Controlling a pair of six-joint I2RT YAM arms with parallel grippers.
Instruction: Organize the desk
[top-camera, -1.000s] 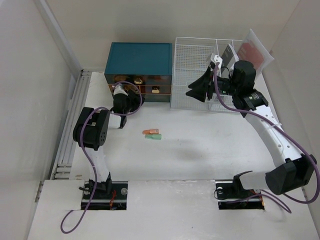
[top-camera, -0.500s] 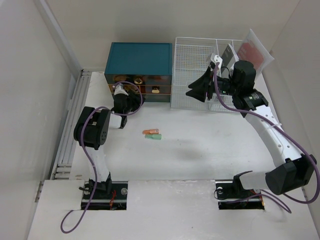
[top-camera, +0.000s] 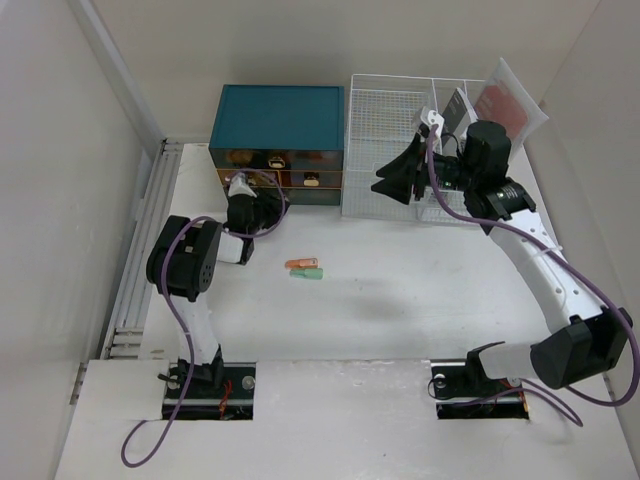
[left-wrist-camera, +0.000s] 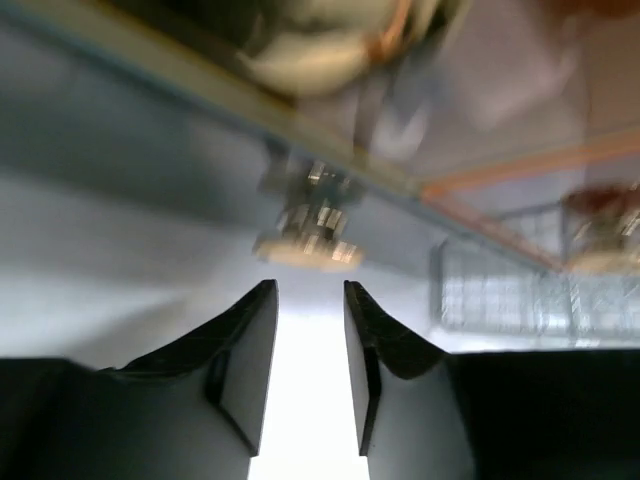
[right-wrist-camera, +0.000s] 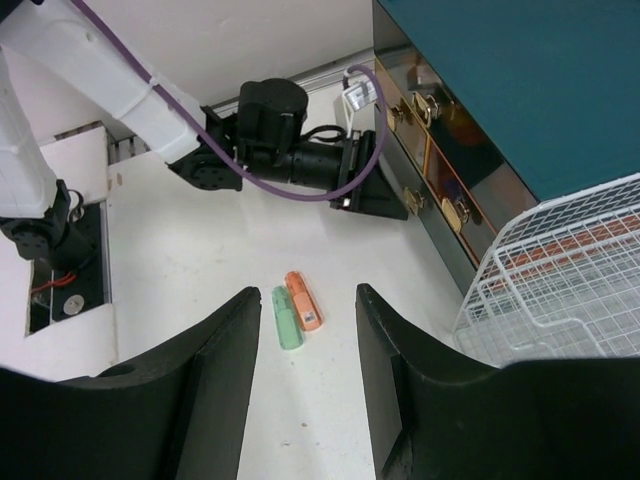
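Fingers (left-wrist-camera: 240, 370) of the left gripper (left-wrist-camera: 308, 290) stand a narrow slot apart with nothing between them, only bare white surface showing through the gap; just beyond their tips sits a brass knob (left-wrist-camera: 305, 245) on a see-through drawer front (the wrist view is blurred, so whether the tips touch it cannot be told); seen from above, this gripper sits low at the left end of the teal drawer box (top-camera: 280, 115), aimed at its lower row of drawers; the box stands at the back of the desk (top-camera: 420, 310), the wide white tabletop that carries everything in view and runs from the arm bases to the far wall; right of the left arm, out on open surface, lie an orange stick (top-camera: 297, 264) and a green stick (top-camera: 308, 273), side by side and touching or nearly so, well apart from both grippers; further right, the right gripper (right-wrist-camera: 308, 292) hangs in the air with its fingers partly open and empty, the two sticks visible on the desk below through the gap; behind it, just beside the drawer box, stands a white wire-mesh rack (top-camera: 385, 110) divided into compartments; a red sleeve (top-camera: 503, 100) leans in its rightmost one.
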